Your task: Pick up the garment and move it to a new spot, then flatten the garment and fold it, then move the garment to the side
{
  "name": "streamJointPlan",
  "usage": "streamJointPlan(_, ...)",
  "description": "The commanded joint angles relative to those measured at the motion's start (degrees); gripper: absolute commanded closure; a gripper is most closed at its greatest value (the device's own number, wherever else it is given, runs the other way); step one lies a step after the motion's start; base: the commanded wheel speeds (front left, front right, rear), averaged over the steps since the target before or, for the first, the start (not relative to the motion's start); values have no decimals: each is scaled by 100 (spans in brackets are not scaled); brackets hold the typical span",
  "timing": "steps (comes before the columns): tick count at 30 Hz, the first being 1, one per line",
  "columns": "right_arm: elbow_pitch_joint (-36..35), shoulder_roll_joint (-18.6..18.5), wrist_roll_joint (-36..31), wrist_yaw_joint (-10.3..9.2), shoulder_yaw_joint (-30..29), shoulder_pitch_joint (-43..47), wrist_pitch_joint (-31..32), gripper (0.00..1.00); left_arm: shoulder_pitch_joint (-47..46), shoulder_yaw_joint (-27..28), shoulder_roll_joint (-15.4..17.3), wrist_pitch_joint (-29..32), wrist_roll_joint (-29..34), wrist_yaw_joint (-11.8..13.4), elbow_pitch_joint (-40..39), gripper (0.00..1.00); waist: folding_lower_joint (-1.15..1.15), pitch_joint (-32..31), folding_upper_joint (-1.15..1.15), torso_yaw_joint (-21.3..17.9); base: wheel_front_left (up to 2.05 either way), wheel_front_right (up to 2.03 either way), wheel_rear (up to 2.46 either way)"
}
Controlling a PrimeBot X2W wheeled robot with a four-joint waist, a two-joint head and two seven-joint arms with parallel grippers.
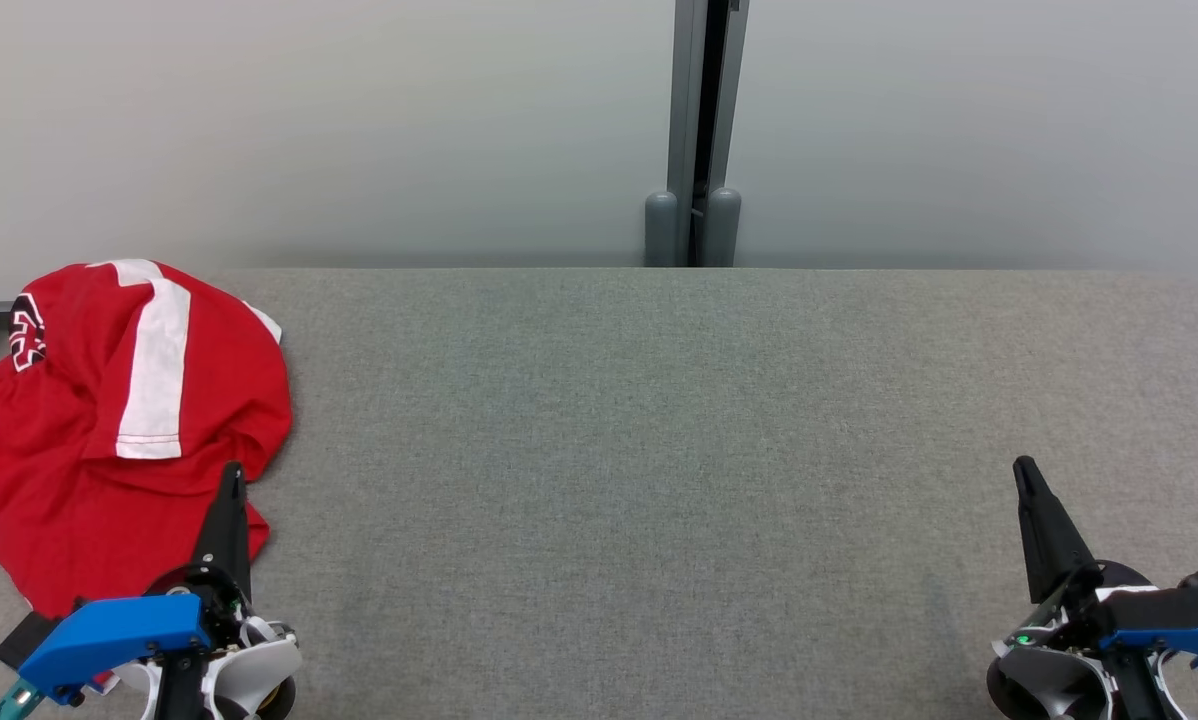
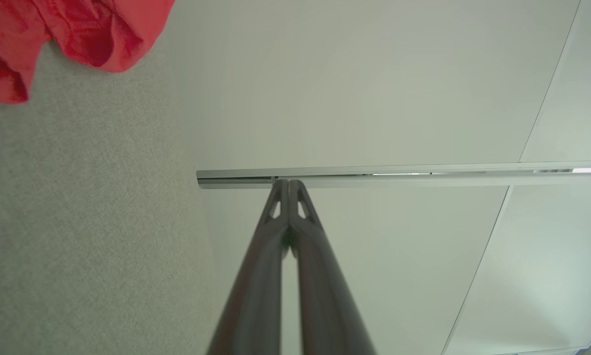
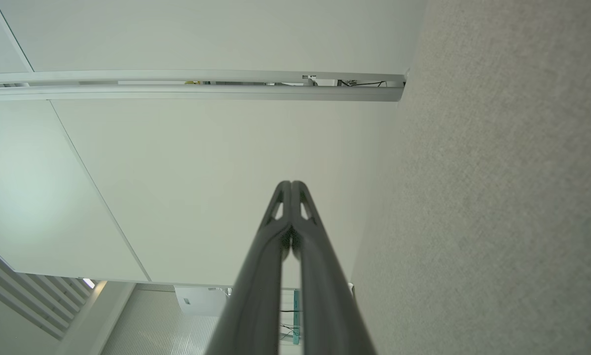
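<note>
A crumpled red garment (image 1: 109,420) with a white stripe and a black-and-white print lies at the far left of the grey table, partly over its left edge. Its red hem (image 2: 73,34) shows in the upper left corner of the left wrist view. My left gripper (image 1: 230,475) hovers at the lower left, shut and holding nothing, with its tip seen against the garment's right part. In the left wrist view its fingers (image 2: 289,185) press together. My right gripper (image 1: 1022,468) hovers at the lower right, shut and holding nothing, far from the garment; its fingers (image 3: 290,186) meet at the tips.
The grey felt-covered table (image 1: 659,450) spans the whole width. Behind it stands a pale partition wall with a grey vertical post (image 1: 697,130) at the centre. A small dark part of my left arm shows by the garment's near corner.
</note>
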Motion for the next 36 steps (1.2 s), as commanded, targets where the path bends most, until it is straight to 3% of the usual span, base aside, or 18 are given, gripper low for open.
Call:
streamJointPlan(1,1,8,3,2,-4,-39,6,100,15,8,-14,12,23,-28,-26,100,0,0,0,0,0,0,0)
streamJointPlan(20,1,8,3,2,-4,-39,6,100,15,8,-14,12,23,-28,-26,100,0,0,0,0,0,0,0)
streamJointPlan(21,0,0,0,0,1,0,-1,0,0,-1,0,0,0,0,0,0,0,0,0,0,0,0,0)
streamJointPlan(22,20,2,-1,0,7,10,-6,0,12,-7,-1,-6,-1,1,22,0,0,0,0,0,0,0,0)
streamJointPlan(23,66,7,-2,-1,13,42,-9,100,48,-10,-5,-12,-1,1,71,100,0,0,0,0,0,0,0)
streamJointPlan(24,125,18,-2,-4,20,82,-14,100,102,-15,-11,-14,-6,2,118,100,0,0,0,0,0,0,0)
streamJointPlan(25,179,30,-3,-9,23,120,-16,0,165,-17,-21,-16,-9,2,175,0,0,0,0,0,0,0,0)
streamJointPlan(36,107,29,-224,-7,180,250,-328,0,306,-370,-18,-327,152,1,25,0,0,2,0,-1,0,0,0)
